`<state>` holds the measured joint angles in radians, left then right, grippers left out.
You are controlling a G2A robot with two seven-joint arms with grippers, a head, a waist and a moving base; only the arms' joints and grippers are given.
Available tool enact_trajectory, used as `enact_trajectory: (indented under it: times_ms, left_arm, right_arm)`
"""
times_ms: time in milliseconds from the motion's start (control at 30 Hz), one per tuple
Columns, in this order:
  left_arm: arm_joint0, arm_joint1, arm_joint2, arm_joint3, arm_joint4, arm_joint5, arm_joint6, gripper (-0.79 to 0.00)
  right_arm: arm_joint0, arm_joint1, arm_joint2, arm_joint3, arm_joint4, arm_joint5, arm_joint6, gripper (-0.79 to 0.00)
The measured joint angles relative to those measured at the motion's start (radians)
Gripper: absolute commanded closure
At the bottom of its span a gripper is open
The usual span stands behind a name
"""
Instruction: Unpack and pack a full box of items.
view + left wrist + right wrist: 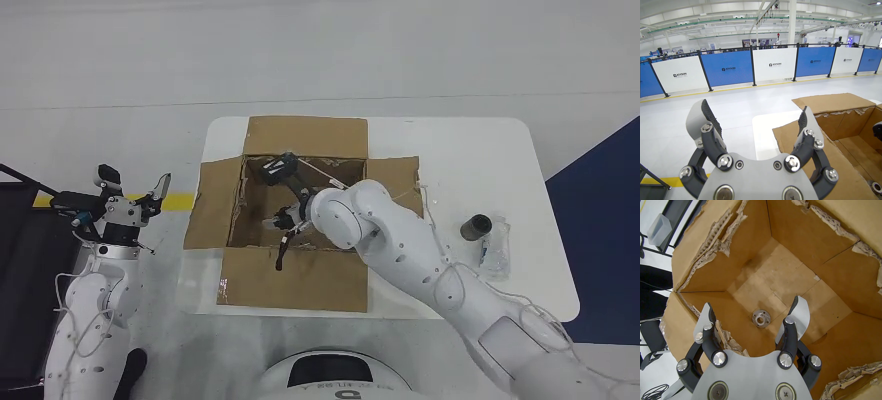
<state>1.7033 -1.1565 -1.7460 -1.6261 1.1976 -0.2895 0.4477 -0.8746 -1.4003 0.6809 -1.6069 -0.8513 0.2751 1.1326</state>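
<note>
The box (pixel 295 275) sits open on the left part of the table (pixel 480 150), all four flaps spread flat and the edges torn ragged. Down on its floor lies one small metal flange (pixel 761 319), flat, close to a wall. The right gripper (pixel 753 305) hangs inside the box mouth above that flange, fingers wide apart and holding nothing. Out past the table's left edge, the left gripper (pixel 755 107) is up over the floor beside the box, fingers spread and bare. Towards the table's right side stands a dark cylinder (pixel 475 227), and just beside it lies what looks like a clear bag (pixel 497 250), though that is hard to make out.
</note>
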Motion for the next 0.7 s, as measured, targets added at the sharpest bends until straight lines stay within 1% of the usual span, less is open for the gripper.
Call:
enact_trajectory:
  times_ms: [133, 300, 367, 433, 567, 600, 633, 667, 700]
  left_arm:
    - [0.000, 0.000, 0.000, 0.000, 0.000, 0.000, 0.000, -0.785]
    - [0.000, 0.000, 0.000, 0.000, 0.000, 0.000, 0.000, -0.785]
    - [0.000, 0.000, 0.000, 0.000, 0.000, 0.000, 0.000, -0.785]
    - [0.000, 0.000, 0.000, 0.000, 0.000, 0.000, 0.000, -0.785]
    - [0.000, 0.000, 0.000, 0.000, 0.000, 0.000, 0.000, -0.785]
    - [0.000, 0.000, 0.000, 0.000, 0.000, 0.000, 0.000, -0.785]
    - [0.000, 0.000, 0.000, 0.000, 0.000, 0.000, 0.000, -0.785]
    - [0.000, 0.000, 0.000, 0.000, 0.000, 0.000, 0.000, -0.785]
    - [0.000, 0.000, 0.000, 0.000, 0.000, 0.000, 0.000, -0.785]
  right_arm:
    - [0.004, -0.006, -0.003, 0.000, -0.002, 0.017, 0.012, -0.760]
    - [0.002, -0.009, -0.009, -0.003, -0.023, 0.029, 0.039, -0.785]
    - [-0.005, -0.010, -0.007, -0.011, -0.035, 0.035, 0.031, -0.776]
    - [-0.019, -0.007, 0.003, -0.027, -0.046, 0.041, 0.016, -0.736]
    - [-0.063, 0.006, 0.040, -0.076, -0.073, 0.047, 0.004, -0.723]
    - [-0.072, 0.008, 0.049, -0.087, -0.081, 0.049, 0.001, -0.727]
    - [-0.082, 0.011, 0.059, -0.101, -0.089, 0.054, -0.003, -0.742]
    - [-0.097, 0.015, 0.073, -0.124, -0.101, 0.061, -0.014, -0.776]
    - [-0.111, 0.019, 0.086, -0.145, -0.110, 0.067, -0.027, -0.785]
